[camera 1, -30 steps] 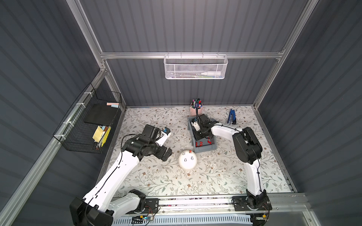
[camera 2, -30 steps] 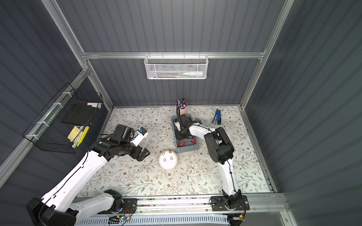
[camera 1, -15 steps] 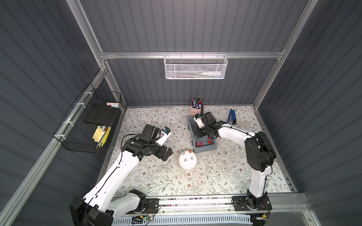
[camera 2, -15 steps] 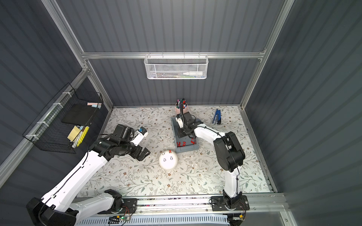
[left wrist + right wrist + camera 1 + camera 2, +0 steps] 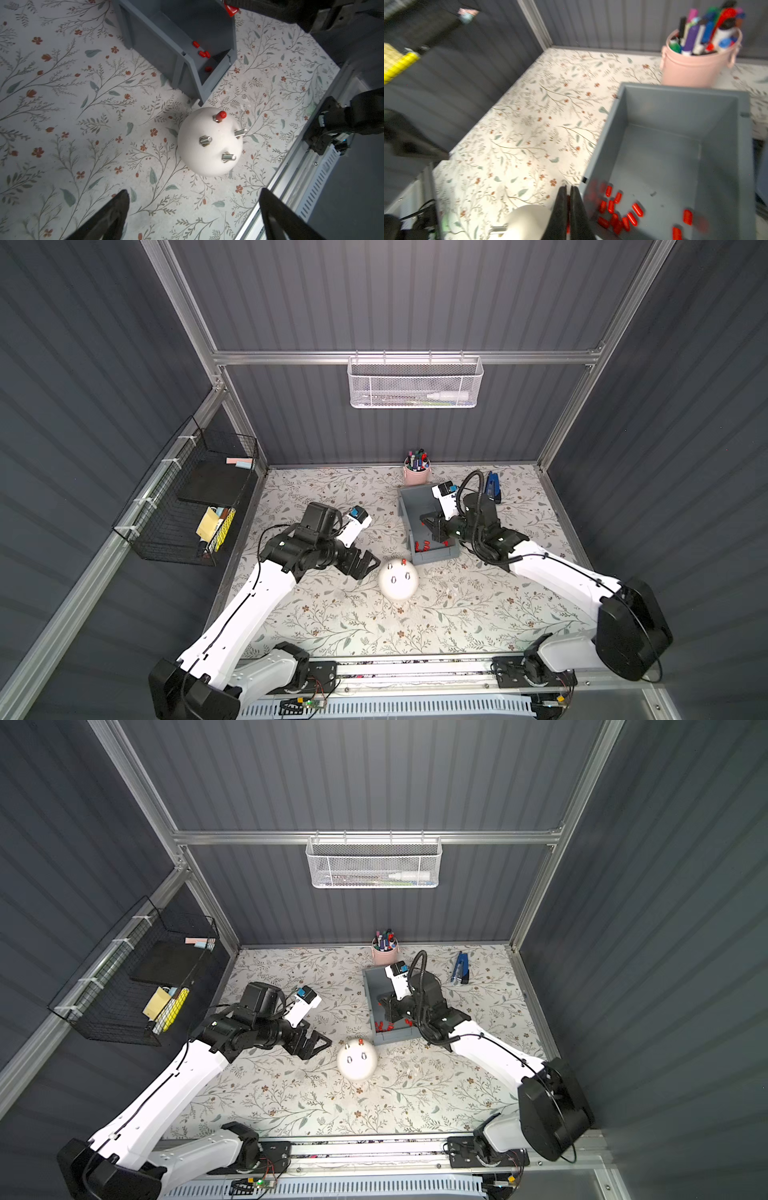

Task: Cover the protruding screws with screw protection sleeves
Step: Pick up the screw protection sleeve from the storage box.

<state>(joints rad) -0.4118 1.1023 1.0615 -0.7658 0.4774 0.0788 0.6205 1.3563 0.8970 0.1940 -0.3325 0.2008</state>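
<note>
Now, my left gripper spread wide just beside the white dome, three bare screws and one red-capped screw, my right gripper pinched on a red sleeve above the grey bin of loose sleeves.

A dome sits near the middle of the tabletop, four protruding screws on top. Just behind it, to the right, stands a bin with screw protection sleeves loose in its near end. A cup stands behind the bin, by the back wall. The left claw is just left of the dome, apart from it. The right claw is over the bin. One sleeve sits on the screw nearest the bin.
</note>
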